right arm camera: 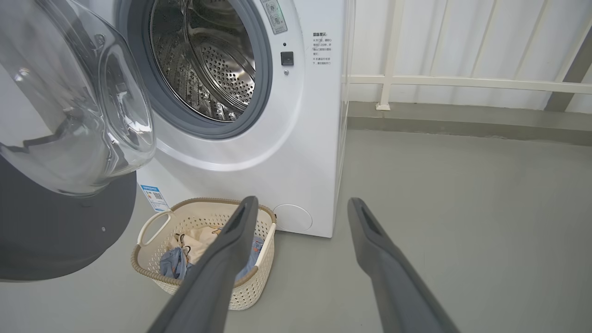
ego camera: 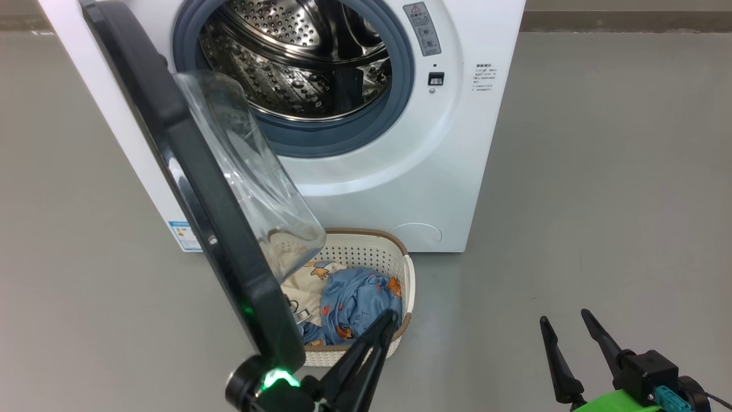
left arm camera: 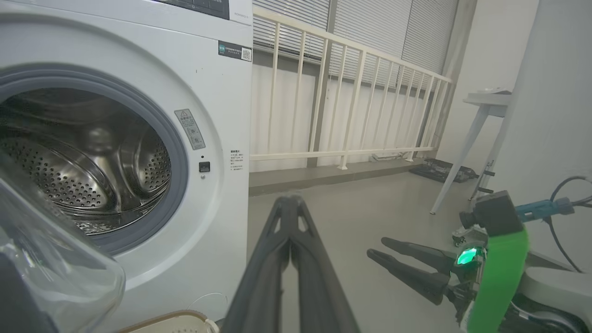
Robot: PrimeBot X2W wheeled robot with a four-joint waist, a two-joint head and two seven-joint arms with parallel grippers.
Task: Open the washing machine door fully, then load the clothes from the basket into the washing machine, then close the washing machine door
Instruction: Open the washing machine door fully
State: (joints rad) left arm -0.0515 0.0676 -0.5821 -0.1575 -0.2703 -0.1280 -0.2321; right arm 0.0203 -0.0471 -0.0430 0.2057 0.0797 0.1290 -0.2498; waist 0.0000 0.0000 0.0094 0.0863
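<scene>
The washing machine (ego camera: pixel 400 171) stands on the grey floor (ego camera: pixel 600 200) with its door (ego camera: pixel 194 189) swung out on the hinge at the machine's left side. The door's edge points toward the head camera and its glass bowl (ego camera: pixel 257 171) faces right. The steel drum (ego camera: pixel 297 63) shows through the round opening.

The basket (ego camera: pixel 366 252) sits on the floor just before the foot of the machine's front, and the door overhangs its left part. The clothes (ego camera: pixel 354 297) lie inside it, a blue piece at the right and a cream piece beside it at the left.

The left gripper (ego camera: pixel 390 316) has its two fingers pressed together with nothing between them. In the head view its tips lie over the basket's front right corner. From that angle it is hard to say whether they touch the fabric, though the left wrist view puts them above the rim.

The right gripper (ego camera: pixel 564 316) hangs over bare floor well to the right of the basket, its fingers spread apart and holding nothing.
</scene>
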